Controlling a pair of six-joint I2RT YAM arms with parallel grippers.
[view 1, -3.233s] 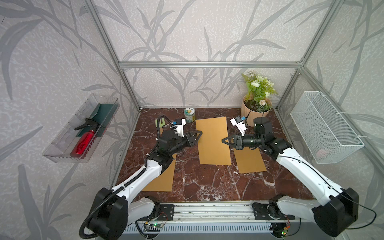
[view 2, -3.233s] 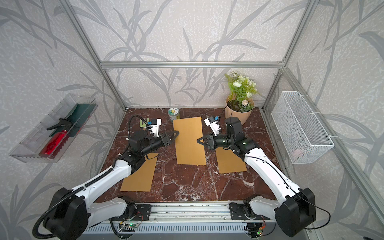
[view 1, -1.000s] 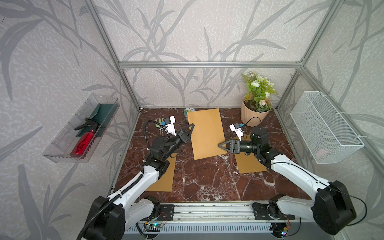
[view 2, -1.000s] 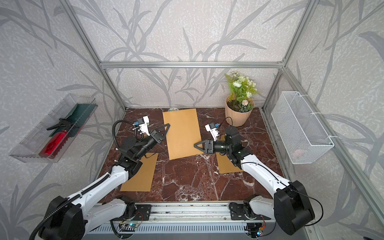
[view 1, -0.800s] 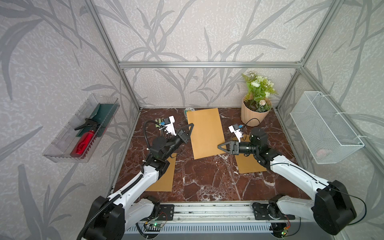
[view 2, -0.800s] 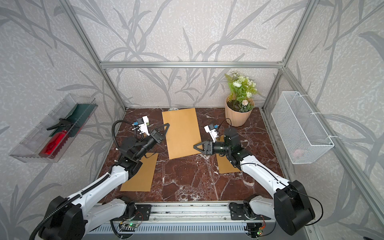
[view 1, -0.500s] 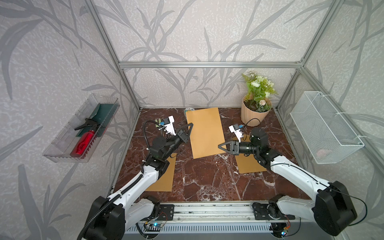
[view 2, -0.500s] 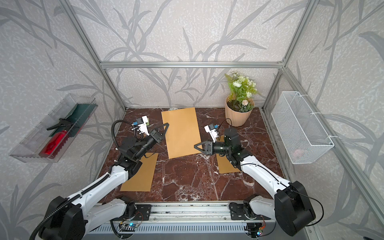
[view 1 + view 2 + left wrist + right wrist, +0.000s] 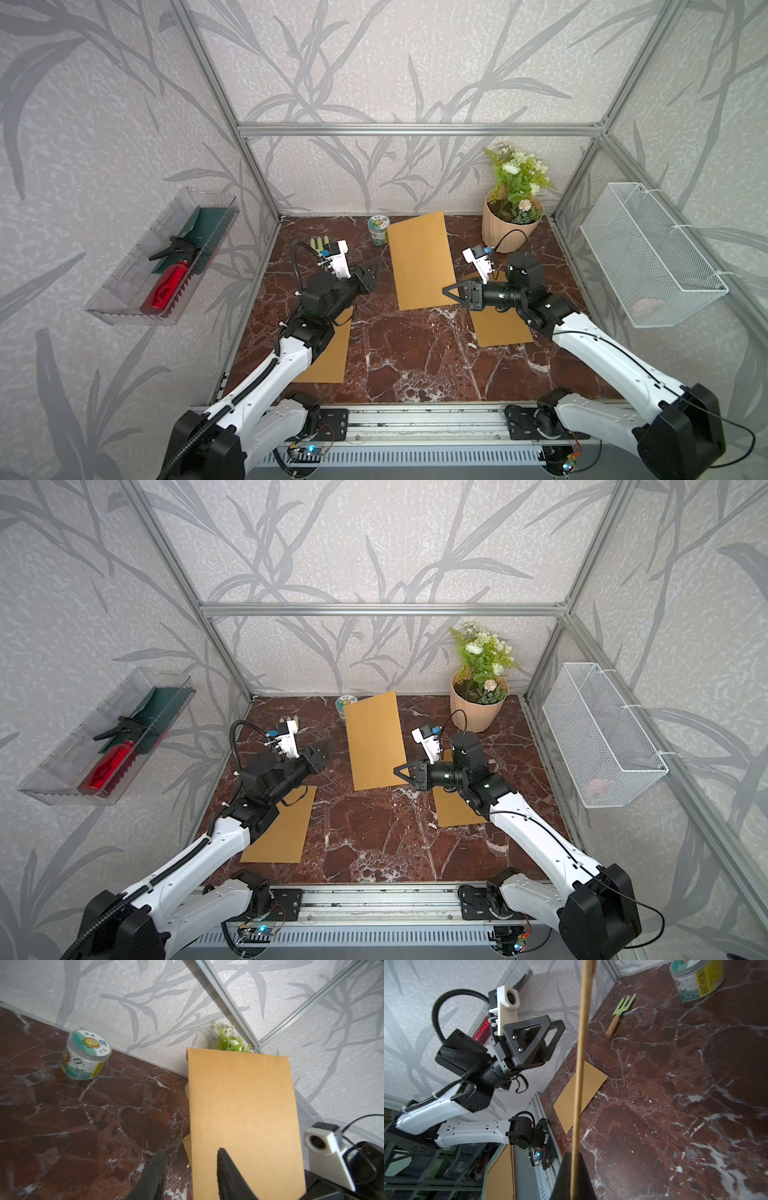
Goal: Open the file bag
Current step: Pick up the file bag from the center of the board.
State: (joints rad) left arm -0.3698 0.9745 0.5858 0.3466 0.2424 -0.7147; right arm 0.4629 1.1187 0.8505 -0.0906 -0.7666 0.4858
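Over the marble table (image 9: 415,353), the file bag (image 9: 419,257) is hanging lifted, closer to the back wall than three seconds ago. My right gripper (image 9: 446,289) is clamping its near corner. My left gripper (image 9: 376,266), clenched a second ago, is now standing released beside the bag's left edge. Only the right wrist view is showing the bag edge-on.

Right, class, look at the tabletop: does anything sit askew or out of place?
Yes: the middle file bag hangs tilted above the table, pinched at one corner by the right claw. The left claw stands open beside it, not touching. A left envelope and a right envelope lie flat.
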